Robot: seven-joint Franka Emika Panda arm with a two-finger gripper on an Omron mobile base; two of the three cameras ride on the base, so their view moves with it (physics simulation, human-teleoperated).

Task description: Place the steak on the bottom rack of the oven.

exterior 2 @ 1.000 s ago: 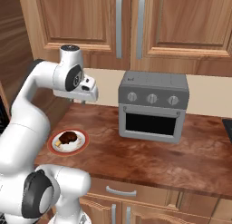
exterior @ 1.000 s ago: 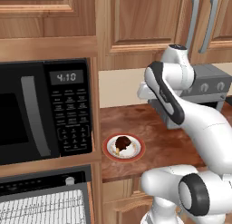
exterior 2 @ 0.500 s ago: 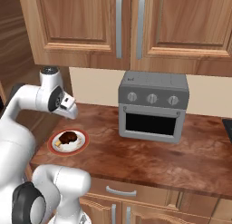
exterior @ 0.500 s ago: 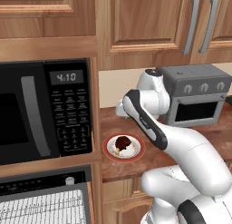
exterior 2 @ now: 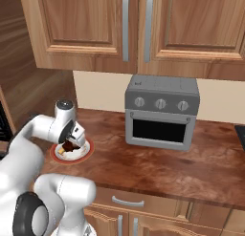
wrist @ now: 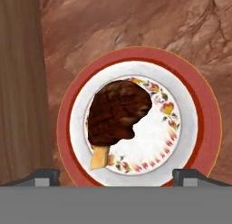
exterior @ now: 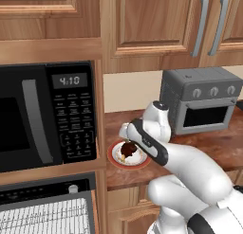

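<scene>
The steak (wrist: pixel 118 112), a dark brown lump with a tan end, lies on a red-rimmed white plate (wrist: pixel 199 128) on the reddish-brown marbled counter. My gripper (wrist: pixel 117 174) hangs open just above it, its fingertips (wrist: pixel 43 175) spread wide to either side of the steak. From the left base view the gripper (exterior: pixel 128 139) points down right over the steak (exterior: pixel 127 148); the right base view shows the gripper (exterior 2: pixel 75 135) and steak (exterior 2: pixel 71 146) the same way. The oven (exterior: pixel 47 194) is at the lower left, below the counter, with silver wire racks (exterior: pixel 47 218) showing.
A black microwave (exterior: pixel 42 114) with a keypad stands against the plate's left side. A grey three-knob toaster oven (exterior 2: pixel 161 113) sits further right on the counter. Wooden cabinets (exterior 2: pixel 124 29) hang above. A wood panel (wrist: pixel 20 82) borders the plate.
The arm has swung down and left from beside the toaster oven until the gripper is low over the plate and steak. The steak and plate have not moved.
</scene>
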